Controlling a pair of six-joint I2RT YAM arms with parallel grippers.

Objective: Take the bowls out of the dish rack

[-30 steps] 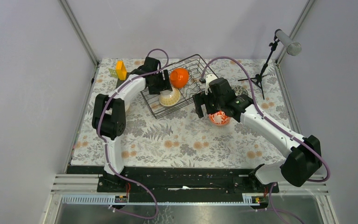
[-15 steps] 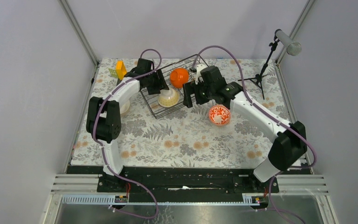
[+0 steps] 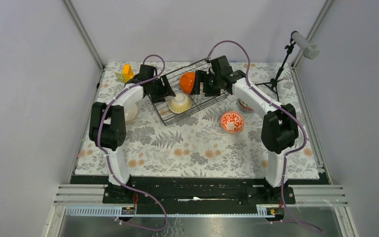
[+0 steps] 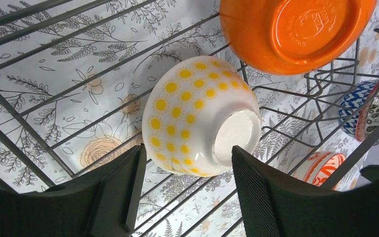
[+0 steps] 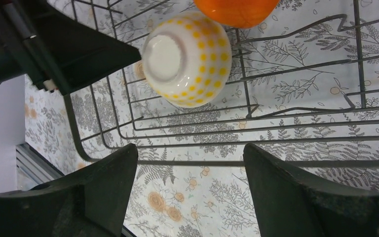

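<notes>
The dish rack [image 3: 207,100] sits at the back of the counter [image 3: 197,148]. An orange bowl [image 3: 187,82] and a yellow-dotted bowl [image 4: 200,116] lie inside. The left pincer [image 4: 185,163] is wide, its tips beside the dotted bowl. The right pincer [image 5: 190,158] is wide too, holding nothing.

Floral table [image 3: 192,143], dish rack [image 3: 203,101], red bowl [image 3: 232,121]

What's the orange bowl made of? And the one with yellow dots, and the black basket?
Orange bowl: smooth and shiny, with lettering moulded into its base, so maybe plastic, maybe glazed pottery. Dotted bowl: glossy white with painted yellow dots, probably glazed ceramic. Basket: thin, dark, bent rods, most likely coated metal wire.
</notes>
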